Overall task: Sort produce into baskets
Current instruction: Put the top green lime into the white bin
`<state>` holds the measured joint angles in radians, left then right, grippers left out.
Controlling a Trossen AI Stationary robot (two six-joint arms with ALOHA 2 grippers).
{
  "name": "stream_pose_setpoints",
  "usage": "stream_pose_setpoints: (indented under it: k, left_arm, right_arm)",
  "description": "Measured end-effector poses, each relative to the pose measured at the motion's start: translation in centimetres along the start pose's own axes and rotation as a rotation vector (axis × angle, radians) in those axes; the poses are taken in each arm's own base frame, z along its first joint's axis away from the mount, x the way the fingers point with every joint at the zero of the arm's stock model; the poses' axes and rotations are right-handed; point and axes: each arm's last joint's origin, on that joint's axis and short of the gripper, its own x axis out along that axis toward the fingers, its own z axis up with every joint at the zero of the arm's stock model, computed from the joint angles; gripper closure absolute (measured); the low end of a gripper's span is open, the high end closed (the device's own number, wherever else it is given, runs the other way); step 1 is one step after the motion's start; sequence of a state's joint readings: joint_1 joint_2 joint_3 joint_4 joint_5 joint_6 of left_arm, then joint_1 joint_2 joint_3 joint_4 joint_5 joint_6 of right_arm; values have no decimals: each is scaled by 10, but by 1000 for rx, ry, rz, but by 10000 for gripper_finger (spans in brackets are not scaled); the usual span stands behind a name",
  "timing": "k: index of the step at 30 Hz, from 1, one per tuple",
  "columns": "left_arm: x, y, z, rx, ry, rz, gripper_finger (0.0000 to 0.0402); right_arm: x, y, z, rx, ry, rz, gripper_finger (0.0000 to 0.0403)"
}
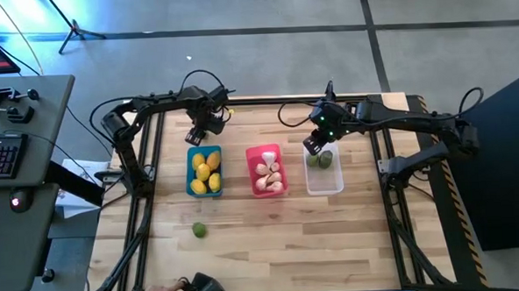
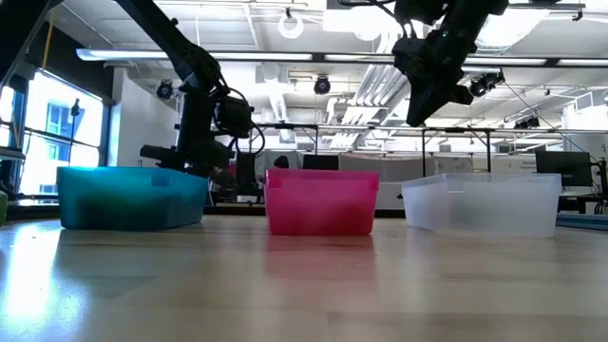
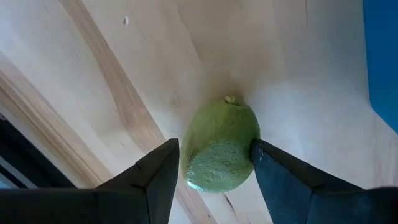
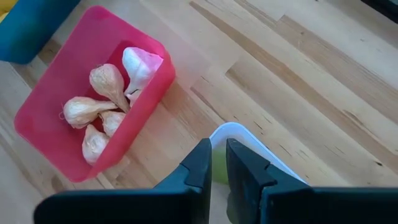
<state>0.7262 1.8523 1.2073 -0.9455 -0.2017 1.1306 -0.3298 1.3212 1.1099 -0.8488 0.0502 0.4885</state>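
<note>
On the wooden table (image 1: pixel 272 228), seen from above, three baskets stand in a row: the blue basket (image 1: pixel 204 172) with yellow lemons (image 1: pixel 204 170), the pink-red basket (image 1: pixel 265 171) with garlic bulbs (image 1: pixel 269 173), and the translucent white basket (image 1: pixel 323 172) with green fruits (image 1: pixel 321 159) at its far end. A lone green fruit (image 1: pixel 198 229) lies on the bare wood nearer the front edge, well apart from both arms. The left gripper (image 1: pixel 198 134) hangs just behind the blue basket's far end; the right gripper (image 1: pixel 313 144) hangs over the far end of the white basket, above the green fruits there. At table height, the blue basket (image 2: pixel 131 197), pink-red basket (image 2: pixel 321 200) and white basket (image 2: pixel 483 202) line up side by side; the right gripper (image 2: pixel 425 100) hangs in the air above the white basket, clear of its rim, and the left gripper (image 2: pixel 195 157) sits low behind the blue one. From the left wrist, a green fruit (image 3: pixel 219 145) rests on the wood directly between the two fingers (image 3: pixel 155 177), which stand spread on either side of it; whether they press it I cannot tell. A blue wall (image 3: pixel 382 59) of the basket shows near it. From the right wrist, the fingers (image 4: pixel 200 163) are drawn nearly together with nothing between them, above the white basket's rim (image 4: pixel 239 132), with the pink-red basket (image 4: pixel 43 118) and its garlic bulbs (image 4: pixel 109 99) beside.
</note>
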Motion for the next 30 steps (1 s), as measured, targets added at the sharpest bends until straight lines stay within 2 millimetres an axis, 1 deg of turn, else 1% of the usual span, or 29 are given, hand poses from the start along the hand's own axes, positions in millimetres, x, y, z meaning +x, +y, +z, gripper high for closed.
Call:
stream_pose_setpoints:
  k: [4, 7, 16, 20, 30]
  left_arm:
    - [1, 0, 0, -10, -8, -3, 212]
    - [1, 1, -1, -34, -11, 0, 228]
    - [1, 1, -1, -120, -10, -4, 319]
    - [-4, 0, -3, -179, -20, 6, 348]
    - [-17, -2, -7, -309, -108, 5, 360]
  right_arm:
    - [0, 0, 0, 0, -1, -1, 364]
    - [0, 0, 0, 2, -2, -3, 364]
    - [0, 0, 0, 0, -6, -10, 364]
    - [0, 0, 0, 0, -6, -11, 364]
    - [0, 0, 0, -26, -8, -14, 364]
